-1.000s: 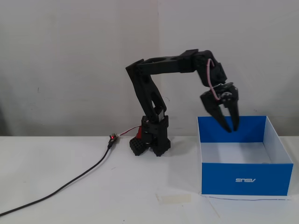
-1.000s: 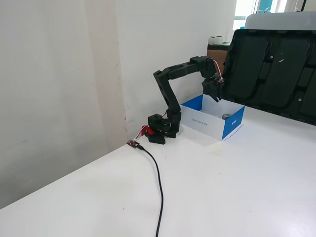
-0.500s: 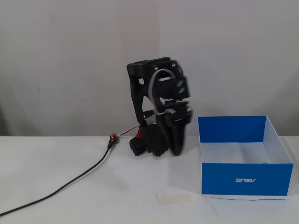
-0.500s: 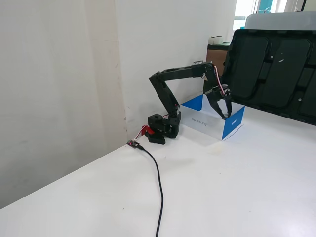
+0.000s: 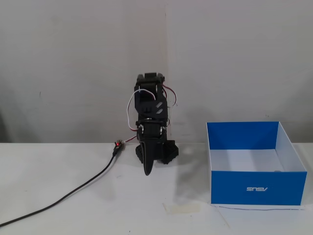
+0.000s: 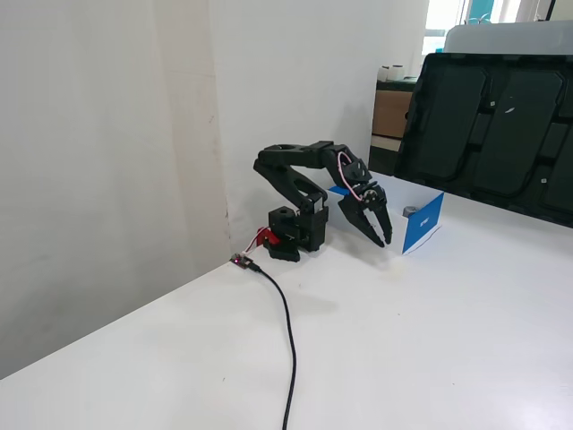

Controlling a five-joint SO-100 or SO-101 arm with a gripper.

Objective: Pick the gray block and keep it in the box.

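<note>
The blue box (image 5: 257,187) with a white inside stands on the white table, right of the arm in a fixed view, and behind the gripper in the other fixed view (image 6: 423,222). The gray block (image 6: 409,212) lies inside the box; in the front fixed view only a small dark sliver of it (image 5: 278,171) shows over the front wall. My black gripper (image 5: 147,171) points down at the table just in front of the arm's base, left of the box and outside it. Its jaws look closed and empty in both fixed views (image 6: 383,240).
A black cable (image 5: 73,193) runs from the arm's base to the table's front left and also shows in the other fixed view (image 6: 286,331). A pale strip of tape (image 5: 183,208) lies in front of the box. A large black panel (image 6: 492,125) stands beyond the table.
</note>
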